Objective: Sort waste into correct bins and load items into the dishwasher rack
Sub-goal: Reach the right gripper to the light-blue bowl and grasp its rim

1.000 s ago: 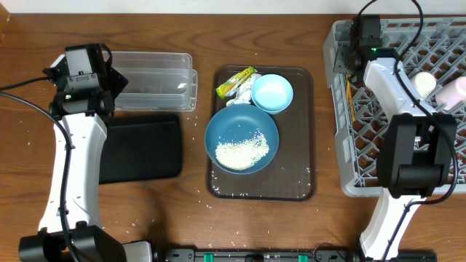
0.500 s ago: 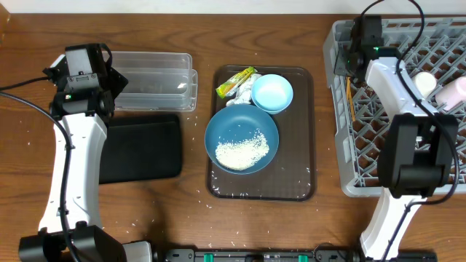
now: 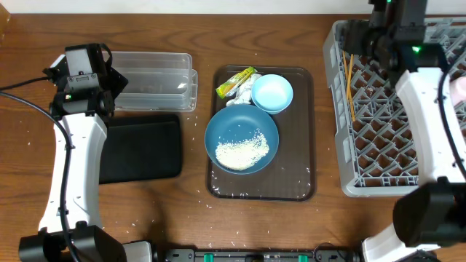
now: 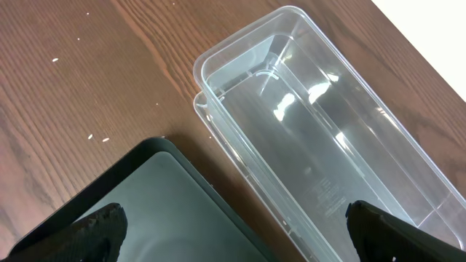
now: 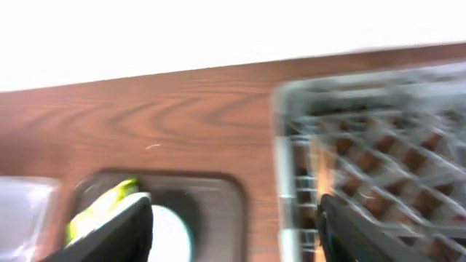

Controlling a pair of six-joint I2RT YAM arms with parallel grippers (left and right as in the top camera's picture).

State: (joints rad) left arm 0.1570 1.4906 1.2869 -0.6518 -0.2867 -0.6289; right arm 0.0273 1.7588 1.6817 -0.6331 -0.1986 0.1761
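A large dark-blue bowl (image 3: 218, 127) holding a heap of white rice (image 3: 242, 151) sits on the brown serving tray (image 3: 298, 182). Behind it are the light-blue bowl (image 3: 272, 93), the yellow-green wrapper (image 3: 237, 82) and the white tissue (image 3: 246, 96). The chopsticks (image 3: 351, 87) lie in the grey rack (image 3: 378, 153) by its left wall. A pink cup (image 3: 459, 84) shows at the rack's right edge; the white cup is hidden. My left gripper (image 4: 233, 244) is open over the gap between the clear tub (image 4: 320, 138) and the black tray (image 4: 160, 204). My right gripper (image 5: 233, 233) is open and empty, high over the rack's back left corner.
The clear tub (image 3: 156, 80) and black tray (image 3: 142, 149) lie at the left, the tub behind the tray. Loose rice grains (image 3: 204, 193) dot the table in front of the serving tray. The right wrist view is blurred; it shows the wrapper (image 5: 102, 200) and the rack (image 5: 378, 138).
My right arm has lifted and swung from low over the rack's left side to its back left corner. The left arm has not moved.
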